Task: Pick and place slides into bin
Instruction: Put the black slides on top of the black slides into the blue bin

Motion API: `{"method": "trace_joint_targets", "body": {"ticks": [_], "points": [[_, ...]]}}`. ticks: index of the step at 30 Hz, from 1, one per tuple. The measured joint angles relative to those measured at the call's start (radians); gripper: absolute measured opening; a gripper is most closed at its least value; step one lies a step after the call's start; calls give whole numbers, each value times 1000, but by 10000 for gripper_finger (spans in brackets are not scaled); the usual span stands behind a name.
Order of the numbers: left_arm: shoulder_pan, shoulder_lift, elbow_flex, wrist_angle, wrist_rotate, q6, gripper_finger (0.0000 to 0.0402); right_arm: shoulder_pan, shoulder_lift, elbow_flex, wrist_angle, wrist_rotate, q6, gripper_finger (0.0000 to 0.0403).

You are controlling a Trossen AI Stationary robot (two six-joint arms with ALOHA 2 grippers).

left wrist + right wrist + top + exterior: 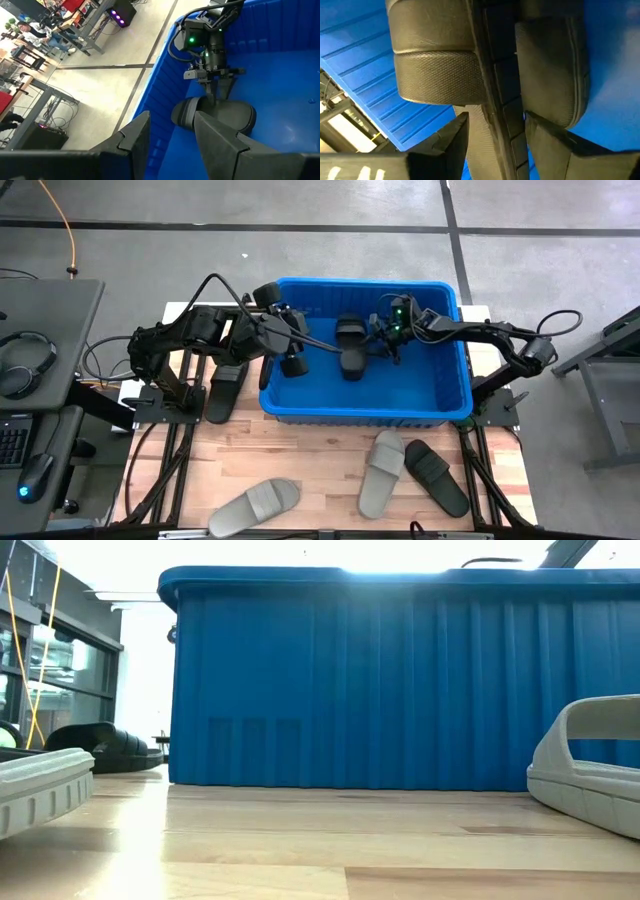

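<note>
— Holding anything inside the bin?
— Our right gripper is clamped on a black slide; our left gripper hangs apart, empty. Two grey slides and two black wait on the desk.

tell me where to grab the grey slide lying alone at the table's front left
Grip the grey slide across its ribbed strap, coming straight down from above. It lies flat, sole down, with nothing beside it, and the raised strap probably gives the fingers an edge to close on.
</note>
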Motion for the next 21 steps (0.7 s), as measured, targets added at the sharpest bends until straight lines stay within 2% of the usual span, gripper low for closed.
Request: {"method": "trace_joint_targets", "body": {"ticks": [11,21], "points": [[0,0,0,0,0,7,143,1,0,4,-87,33,-74,180],[0,0,0,0,0,7,143,2,0,100,-263,117,-204,180]]}}
